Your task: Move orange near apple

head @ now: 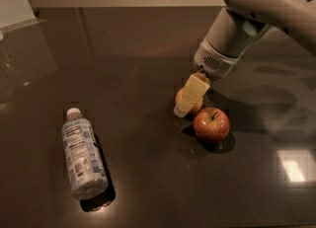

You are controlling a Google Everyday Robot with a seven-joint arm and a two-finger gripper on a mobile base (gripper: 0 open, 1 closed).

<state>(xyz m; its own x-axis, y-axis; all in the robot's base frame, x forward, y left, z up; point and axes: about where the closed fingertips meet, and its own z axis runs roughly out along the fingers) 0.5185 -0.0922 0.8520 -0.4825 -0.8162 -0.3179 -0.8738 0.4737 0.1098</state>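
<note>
The dark, glossy table (148,59) shows faint reflections. A smooth grey arm (256,10) enters from the upper right, cut off by the frame. A clear plastic bottle (83,155) lies on its side, with its white cap towards the far edge. The round red apple (211,125) sits stem up. The pale gripper (190,96) hides most of the orange (179,95), which sits just beside the apple's upper left. I cannot tell whether the gripper clasps the fruit.

I see my pale gripper (190,96) low at the small round orange fruit (180,95) | round red shiny apple (211,125) blocks just beside it | clear plastic water bottle (83,155) lies well apart, left | dark shiny table (148,182) open between them
</note>
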